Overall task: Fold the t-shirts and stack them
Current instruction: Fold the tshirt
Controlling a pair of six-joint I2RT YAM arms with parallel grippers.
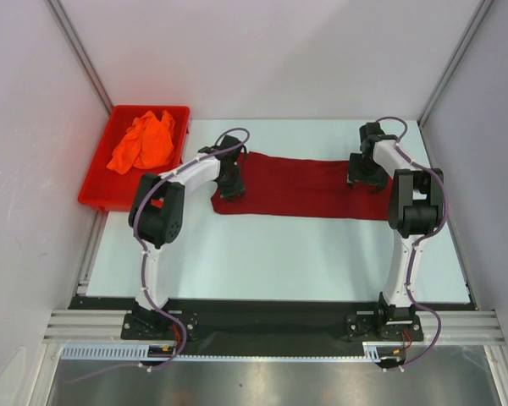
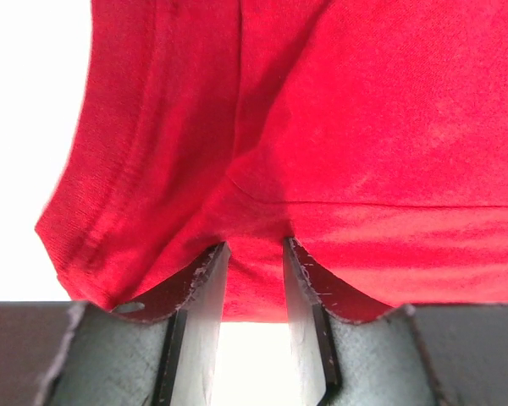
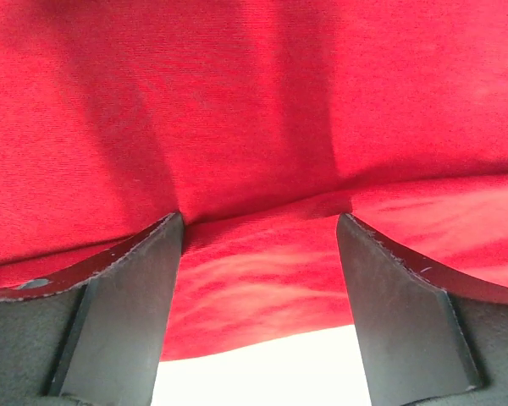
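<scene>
Evidently both arms are working the same garment from opposite ends: the maroon t-shirt [image 1: 296, 190] lies as a long flat band on the table [image 1: 279, 254], reaching from the left gripper [image 1: 231, 188] across to the right gripper [image 1: 364, 178], which suggests a lengthwise fold laid down by a hand at each end. In the left wrist view the left gripper's jaws stand a narrow way apart, bright table showing in the gap behind the tips and the hemmed end of the cloth lying just ahead of and between them, not pinched. In the right wrist view the right gripper's jaws stand wide, with the shirt's edge spread flat between and beyond the fingertips and nothing clamped. That parted stance at both ends reads as letting the fold rest on the table so that it keeps its shape. The orange t-shirt [image 1: 144, 139] sits crumpled in the red bin [image 1: 97, 194], well off to the outer side of the left gripper, apparently waiting its turn, so the stacking is not yet begun.
</scene>
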